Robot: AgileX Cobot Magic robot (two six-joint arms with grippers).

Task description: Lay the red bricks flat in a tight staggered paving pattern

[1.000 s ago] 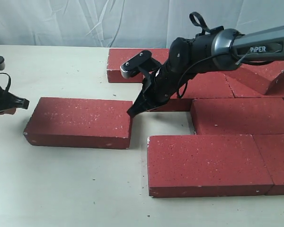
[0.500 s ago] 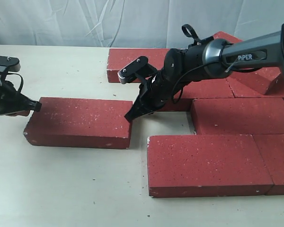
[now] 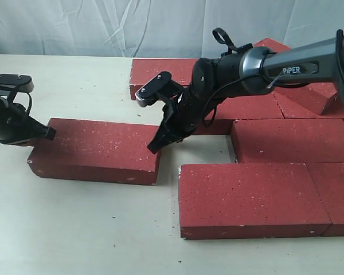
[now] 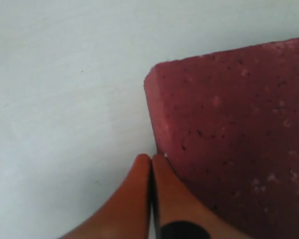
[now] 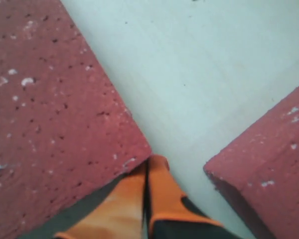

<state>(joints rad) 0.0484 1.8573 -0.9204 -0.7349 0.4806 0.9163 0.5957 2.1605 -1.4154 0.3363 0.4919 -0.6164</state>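
Since a second ago the left gripper (image 3: pixel 47 133) has come in from the table's edge to the left end of the loose brick (image 3: pixel 94 150). The right gripper (image 3: pixel 155 148) has slid a little further left and lower, to that brick's far right corner. The brick itself has hardly shifted.

The loose brick lies flat on the pale table (image 3: pixel 103 235), left of the laid bricks (image 3: pixel 292 140). A strip of bare table separates it from the front brick (image 3: pixel 246 197).

Both grippers are fully closed, with their orange fingertips pressed together and nothing held between them. In the left wrist view the tips touch the brick's end face just beside a corner. In the right wrist view the tips sit right at a brick corner, with another brick's corner across the gap.

There look to be 3 risks:
1. Each contact is a narrow point near a corner, so a push could turn the brick instead of sliding it straight, leaving a wedge-shaped joint.
2. The closed tips could skid off the rough corner and lose contact.
3. The right gripper stands in the gap the brick has to close. A push from the left could pinch it there, or drive the brick into the laid rows and knock them out of line.
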